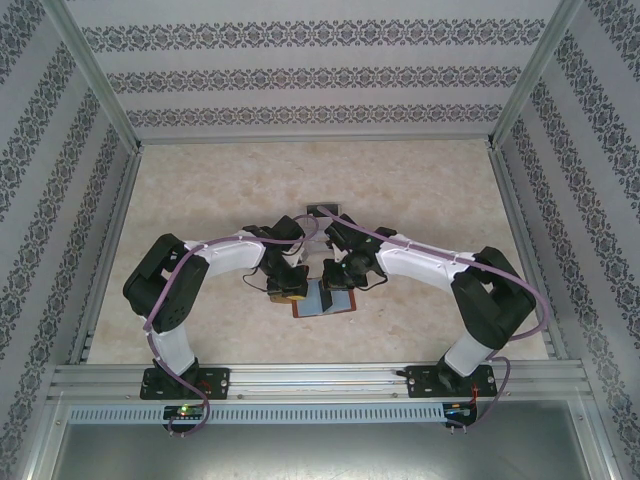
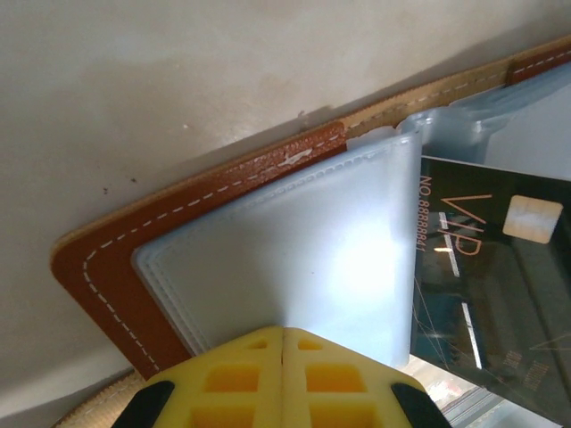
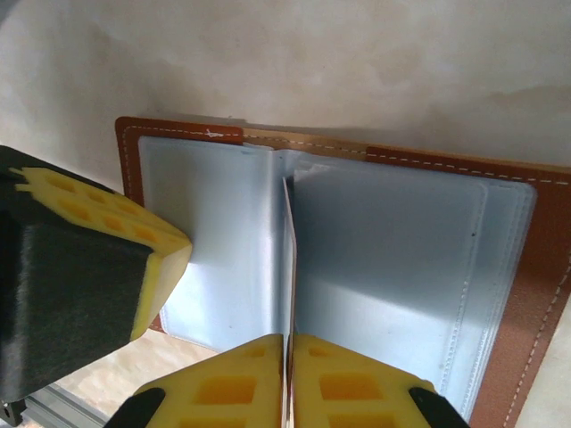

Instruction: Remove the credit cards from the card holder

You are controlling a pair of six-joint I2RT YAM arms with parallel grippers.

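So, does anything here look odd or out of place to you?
Yes: in the open card holder, one thin leaf stands on edge at the middle fold, between the right fingers, while the other clear pockets lie flat. Pocket or card, I cannot tell. Nothing looks damaged.

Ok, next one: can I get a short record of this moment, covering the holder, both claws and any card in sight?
card holder: brown leather, lying open on the table, clear pockets facing up
left claw: shut, tips at the edge of the clear pockets
right claw: slightly open around a thin sheet standing edge-on at the fold; card or pocket leaf, cannot tell
dark card: VIP print, beside the pale pockets in the left wrist view
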